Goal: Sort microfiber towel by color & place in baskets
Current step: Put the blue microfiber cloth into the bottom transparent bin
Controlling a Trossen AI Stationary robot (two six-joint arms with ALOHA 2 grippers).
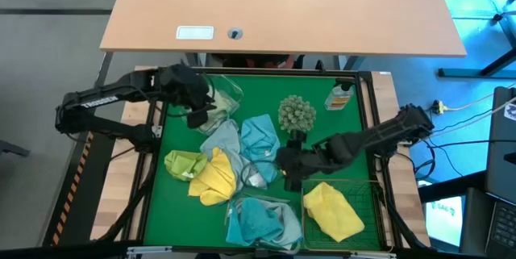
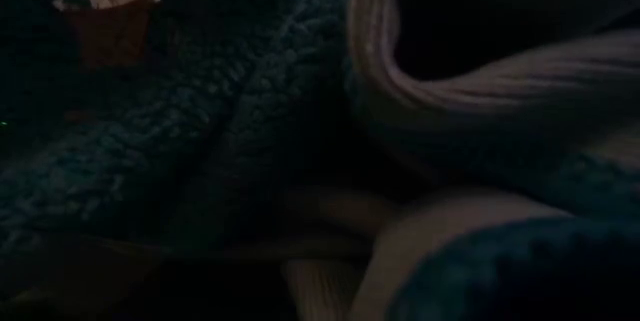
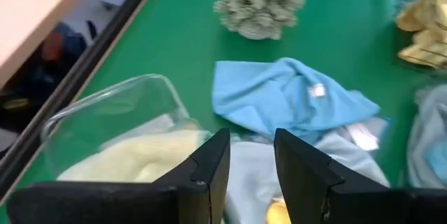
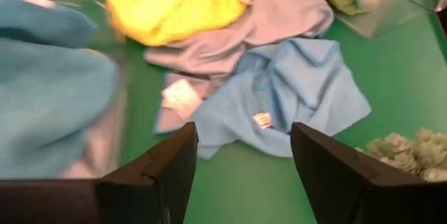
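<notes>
two grippers, both with fingers apart and empty: left gripper [image 1: 197,118] above a clear tub [image 1: 219,98], right gripper [image 1: 289,165] facing the loose blue towel [image 4: 293,91], likely next.

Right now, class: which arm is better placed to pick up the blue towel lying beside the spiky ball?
Right. The right gripper is open, empty and facing the blue towel; the left gripper hangs over the clear tub.

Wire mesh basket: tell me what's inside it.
A yellow towel lies crumpled inside the wire mesh basket. It covers much of the floor, so anything beneath it is hidden.
</notes>
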